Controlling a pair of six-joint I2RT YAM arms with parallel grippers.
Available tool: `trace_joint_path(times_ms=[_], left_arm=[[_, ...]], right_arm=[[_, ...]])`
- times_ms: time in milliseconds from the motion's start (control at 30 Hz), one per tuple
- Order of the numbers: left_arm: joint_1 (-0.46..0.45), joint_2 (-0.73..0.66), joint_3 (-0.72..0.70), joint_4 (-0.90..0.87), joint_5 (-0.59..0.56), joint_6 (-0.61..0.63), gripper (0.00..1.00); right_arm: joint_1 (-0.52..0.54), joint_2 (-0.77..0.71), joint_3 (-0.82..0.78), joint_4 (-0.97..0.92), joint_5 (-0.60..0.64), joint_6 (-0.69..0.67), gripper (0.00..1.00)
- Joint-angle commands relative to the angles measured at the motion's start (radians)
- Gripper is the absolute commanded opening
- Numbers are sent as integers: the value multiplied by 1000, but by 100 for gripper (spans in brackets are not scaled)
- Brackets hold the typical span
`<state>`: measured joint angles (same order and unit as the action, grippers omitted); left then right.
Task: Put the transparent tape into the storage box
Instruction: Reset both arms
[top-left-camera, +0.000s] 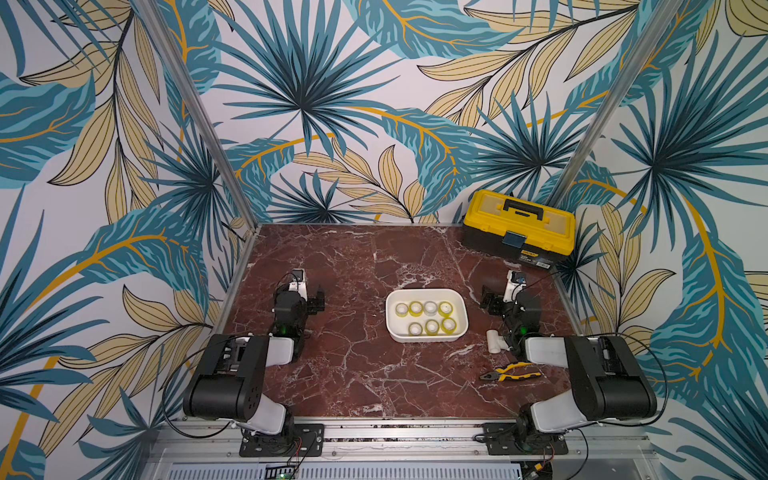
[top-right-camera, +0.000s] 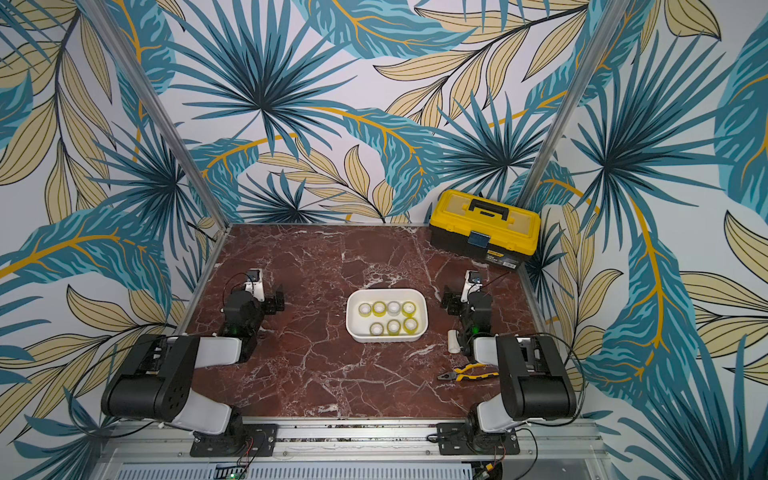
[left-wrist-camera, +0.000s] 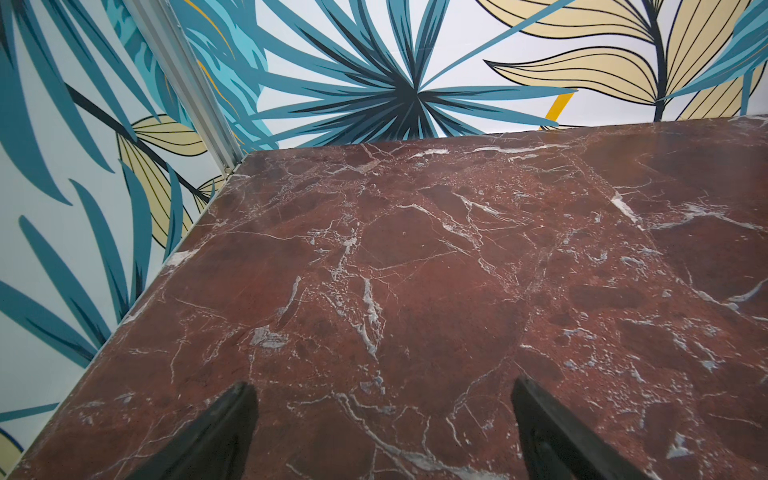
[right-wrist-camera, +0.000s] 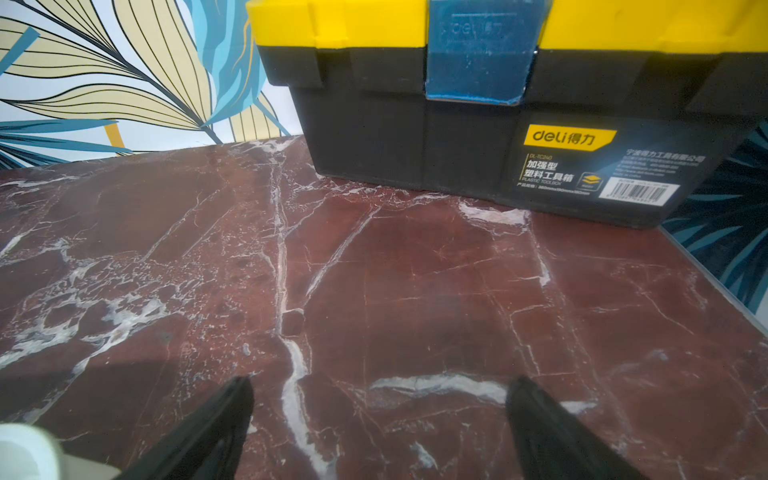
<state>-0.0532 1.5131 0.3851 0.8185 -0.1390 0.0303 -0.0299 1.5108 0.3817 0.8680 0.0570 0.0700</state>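
White storage box mid-table holding seven transparent tape rolls in two rows, shut toolbox far right, left gripper and right gripper both spread, empty

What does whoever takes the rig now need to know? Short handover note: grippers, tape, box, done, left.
Grippers: the left gripper is open and empty over bare table. The right gripper is open and empty, facing the toolbox.
Things: the transparent tape, seven rolls, is in the storage box at mid-table, four in the far row and three in the near row.
Done: no roll shows outside the box in either top view.
Left: apparently nothing. The pipe fitting and pliers by the right arm are not part of the job.
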Motion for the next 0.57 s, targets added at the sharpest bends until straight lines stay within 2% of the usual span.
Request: trace_joint_path(times_ms=[0,533], left_arm=[[-4,4,20,5,-10,11,100],[-6,4,24,-3,-1,19,100]], right_arm=[[7,-8,7,17,-7,-13,100],[7,-8,8,16,-3,-14,100]])
